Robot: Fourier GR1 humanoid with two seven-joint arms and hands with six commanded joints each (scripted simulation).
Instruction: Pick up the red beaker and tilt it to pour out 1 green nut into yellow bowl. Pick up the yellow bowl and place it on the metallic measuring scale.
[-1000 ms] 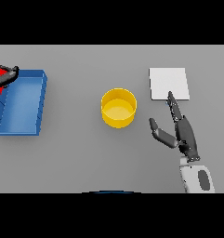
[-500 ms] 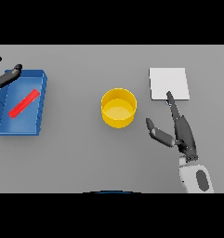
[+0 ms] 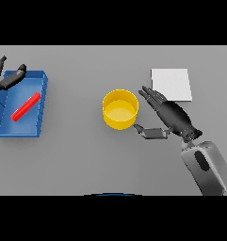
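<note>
Right hand (image 3: 174, 117): nearest item, arm entering from lower right; fingers straight and close together, thumb stuck out low toward the bowl, holding nothing; fingertips just beside the bowl's right wall, contact not certain. Bowl (image 3: 120, 109): yellow, upright, centre of table, well apart from the scale; inside looks plain yellow, no green nut can be made out, too small to tell either way. Tray (image 3: 42, 101): blue, left side, with the red beaker (image 3: 25, 106) lying flat on its side within, diagonal. Left hand (image 3: 9, 79): at the left edge over the tray's far corner, fingers relaxed and apart, empty, not touching the beaker. Scale (image 3: 171, 84): pale flat square, far right, beyond the right hand, nothing on it. Status, as judged: pour step seems finished w/ beaker put down in tray, though result can't be confirmed; bowl pick-up not yet done, right hand placed approx. for a side grasp; lift and carry to scale left to do. Table (image 3: 86, 155): plain grey, matte, even. Room: none visible beyond the table.
</note>
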